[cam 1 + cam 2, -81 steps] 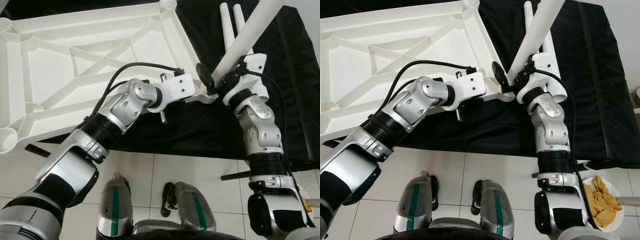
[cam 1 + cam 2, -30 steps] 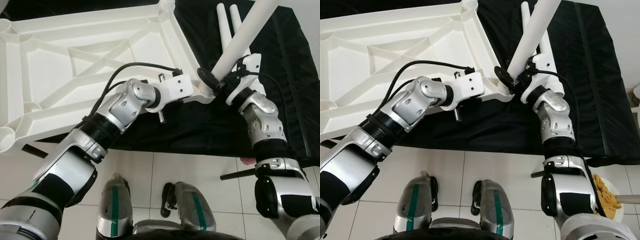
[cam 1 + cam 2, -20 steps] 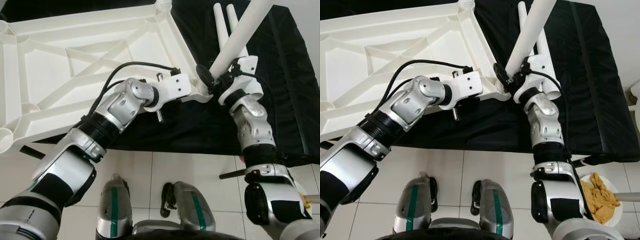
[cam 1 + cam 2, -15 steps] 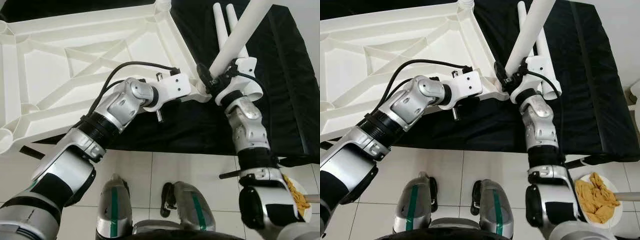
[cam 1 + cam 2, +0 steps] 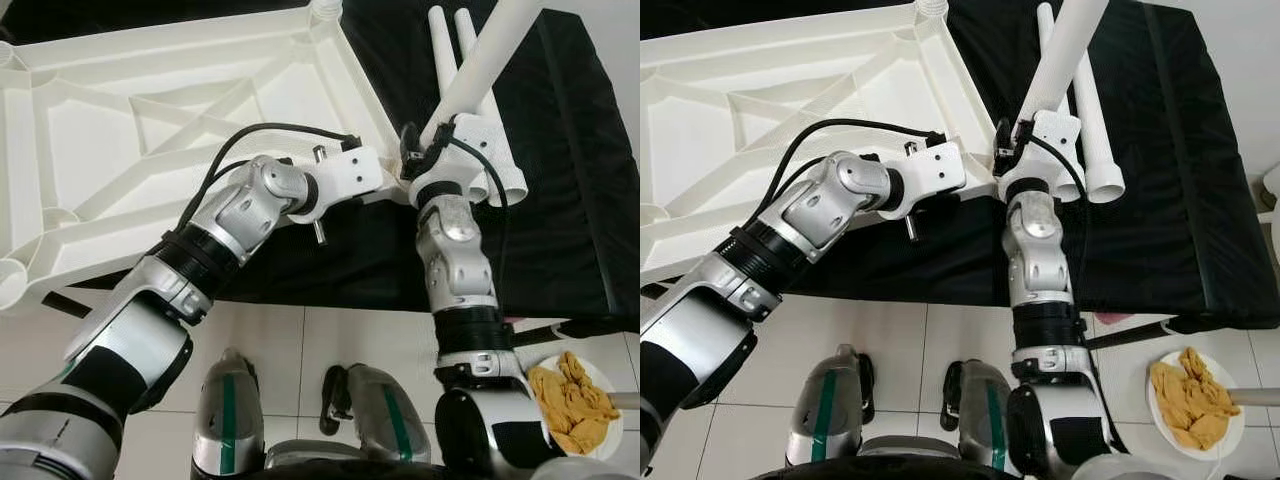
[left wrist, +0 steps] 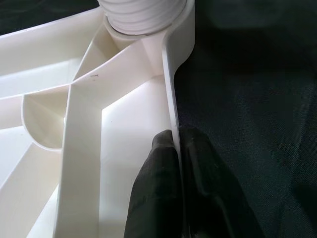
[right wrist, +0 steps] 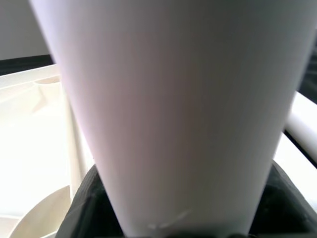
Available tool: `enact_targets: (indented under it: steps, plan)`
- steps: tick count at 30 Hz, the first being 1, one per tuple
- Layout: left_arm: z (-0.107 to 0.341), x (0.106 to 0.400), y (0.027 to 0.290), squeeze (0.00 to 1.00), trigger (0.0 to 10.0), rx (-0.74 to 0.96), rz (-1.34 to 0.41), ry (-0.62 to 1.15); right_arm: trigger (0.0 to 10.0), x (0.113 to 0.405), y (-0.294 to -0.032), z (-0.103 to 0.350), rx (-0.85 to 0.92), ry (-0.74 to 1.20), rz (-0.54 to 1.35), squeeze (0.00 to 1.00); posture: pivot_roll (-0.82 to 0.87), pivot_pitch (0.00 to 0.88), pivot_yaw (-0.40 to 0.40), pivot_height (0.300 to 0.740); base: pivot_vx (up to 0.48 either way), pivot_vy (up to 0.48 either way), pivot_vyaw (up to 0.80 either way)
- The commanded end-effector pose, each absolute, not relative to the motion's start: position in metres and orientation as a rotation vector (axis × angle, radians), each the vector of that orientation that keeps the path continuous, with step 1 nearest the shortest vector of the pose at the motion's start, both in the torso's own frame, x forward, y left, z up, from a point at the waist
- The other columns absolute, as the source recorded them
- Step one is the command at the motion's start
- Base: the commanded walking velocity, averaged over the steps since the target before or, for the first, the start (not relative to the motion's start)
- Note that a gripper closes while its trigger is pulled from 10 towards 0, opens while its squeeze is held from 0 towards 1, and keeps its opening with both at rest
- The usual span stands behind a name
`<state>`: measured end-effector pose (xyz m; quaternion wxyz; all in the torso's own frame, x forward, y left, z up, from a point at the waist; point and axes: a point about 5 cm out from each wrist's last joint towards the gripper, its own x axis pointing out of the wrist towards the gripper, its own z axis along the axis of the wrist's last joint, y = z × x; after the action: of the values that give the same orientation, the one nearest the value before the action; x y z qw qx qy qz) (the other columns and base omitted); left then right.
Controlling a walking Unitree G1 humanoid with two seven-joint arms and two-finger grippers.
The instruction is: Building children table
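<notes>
The white plastic tabletop lies upside down, partly on a black cloth. My left gripper is shut on the tabletop's thin rim, just short of the ribbed corner socket. My right gripper is shut on a white table leg. The leg tilts up and to the right, and its lower end is at that same near right corner. In the right wrist view the leg sits between the black fingers. Two spare legs lie side by side on the cloth.
A white plate with yellow pieces sits on the tiled floor at the lower right. A black rod pokes out under the cloth's edge near it. Other corner sockets stand at the far corner and the near left corner.
My right forearm has swung leftward under its wrist, with the gripper still holding the leg at the corner. The left gripper has stayed on the rim.
</notes>
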<state>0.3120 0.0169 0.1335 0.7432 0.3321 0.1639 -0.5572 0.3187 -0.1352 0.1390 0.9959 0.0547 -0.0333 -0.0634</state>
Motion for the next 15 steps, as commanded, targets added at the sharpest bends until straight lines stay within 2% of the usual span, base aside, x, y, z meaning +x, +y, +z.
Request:
enact_targets:
  steps: [1, 10, 11, 12, 13, 15]
  plan:
    - [0.1053, 0.2927, 0.0159, 0.0, 10.0, 0.755, -1.368, 0.512, 10.0, 0.3157, -0.1471, 0.1306, 0.099, -0.02, -0.198, 0.0, 0.05, 0.024, -0.066, 0.74, 0.0, 0.0, 0.0]
    - [0.1045, 0.2921, 0.0157, 0.0, 10.0, 0.759, -1.371, 0.512, 10.0, 0.3149, -0.1495, 0.1325, 0.101, -0.027, -0.199, 0.0, 0.05, 0.012, -0.066, 0.74, 0.0, 0.0, 0.0]
    - [0.1045, 0.292, 0.0153, 0.0, 10.0, 0.759, -1.372, 0.511, 10.0, 0.3143, -0.1485, 0.1323, 0.102, -0.028, -0.196, 0.54, 0.04, 0.008, -0.066, 0.74, 0.0, 0.0, 0.0]
    - [0.1045, 0.292, 0.0153, 0.0, 10.0, 0.759, -1.372, 0.511, 10.0, 0.3143, -0.1485, 0.1323, 0.102, -0.028, -0.196, 0.54, 0.04, 0.008, -0.066, 0.74, 0.0, 0.0, 0.0]
    - [0.1045, 0.292, 0.0149, 0.0, 10.0, 0.759, -1.373, 0.509, 10.0, 0.3141, -0.1473, 0.1327, 0.105, -0.031, -0.188, 1.0, 0.04, 0.004, -0.067, 0.74, 0.0, 0.0, 0.0]
    - [0.1039, 0.2914, 0.0141, 0.0, 10.0, 0.76, -1.375, 0.507, 10.0, 0.3139, -0.1471, 0.1332, 0.106, -0.035, -0.173, 1.0, 0.04, 0.0, -0.069, 0.74, 0.0, 0.0, 0.0]
